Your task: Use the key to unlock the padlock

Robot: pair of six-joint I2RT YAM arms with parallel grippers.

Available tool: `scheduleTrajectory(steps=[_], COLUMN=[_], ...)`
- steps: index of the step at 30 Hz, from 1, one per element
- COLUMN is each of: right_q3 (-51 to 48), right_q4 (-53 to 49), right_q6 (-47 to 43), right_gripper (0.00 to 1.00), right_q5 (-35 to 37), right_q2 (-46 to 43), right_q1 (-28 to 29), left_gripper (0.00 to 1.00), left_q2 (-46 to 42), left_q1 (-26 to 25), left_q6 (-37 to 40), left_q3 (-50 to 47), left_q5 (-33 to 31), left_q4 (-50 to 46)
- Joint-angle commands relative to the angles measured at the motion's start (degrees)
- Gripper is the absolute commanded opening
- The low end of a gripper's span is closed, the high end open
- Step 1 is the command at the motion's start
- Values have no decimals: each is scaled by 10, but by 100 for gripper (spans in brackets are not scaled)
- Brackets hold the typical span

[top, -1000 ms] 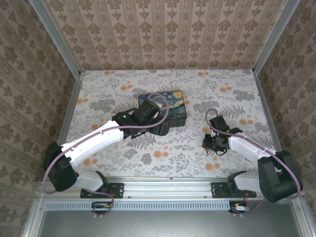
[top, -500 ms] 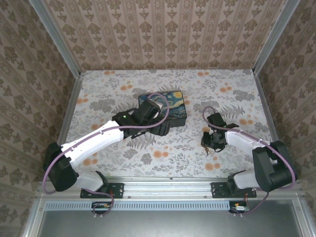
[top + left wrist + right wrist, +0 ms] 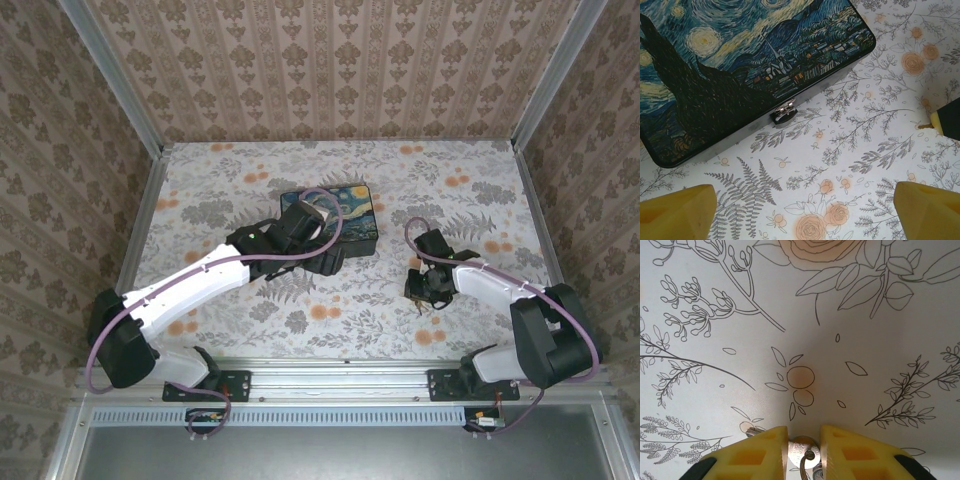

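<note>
From the top camera I see the flower-printed tabletop, walled in by patterned wallpaper. The black rectangular box with the blue-and-yellow starry-night lid sits near the middle. My left gripper hangs at the box's near edge and blocks its front from this camera. My right gripper is low over the cloth, well apart from the box.

In the left wrist view the jaws stand wide apart over bare cloth. The tiny silvery metal padlock hangs on the box's front latch, ahead of them.

In the right wrist view the jaws are nearly together, around the tiny thin metal key. Its rounded silvery head and wire ring show between the yellow fingers.
</note>
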Motion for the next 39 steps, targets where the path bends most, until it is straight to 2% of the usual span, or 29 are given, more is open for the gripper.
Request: scheduleTrajectory(steps=[1, 4, 7, 19, 29, 36, 39], right_q3=[12, 12, 7, 17, 8, -13, -19], right_q4=[-46, -61, -59, -62, -39, 10, 19], right_q6=[6, 15, 18, 14, 0, -3, -12], right_gripper=[27, 36, 35, 16, 3, 1, 0], right_q5=[10, 29, 32, 49, 30, 5, 0], right_q2=[2, 3, -3, 6, -12, -65, -90], right_q1=[9, 16, 20, 42, 43, 43, 42], left_gripper=[93, 94, 94, 94, 93, 92, 92], left_q2=[-25, -35, -43, -58, -49, -13, 12], left_q1=[4, 5, 5, 14, 12, -13, -21], left_q6=[16, 16, 15, 15, 2, -2, -28], left_q3=[9, 6, 0, -19, -37, -32, -44], left_q5=[-9, -12, -12, -16, 6, 56, 131], left_q4=[-18, -20, -19, -9, 9, 38, 81])
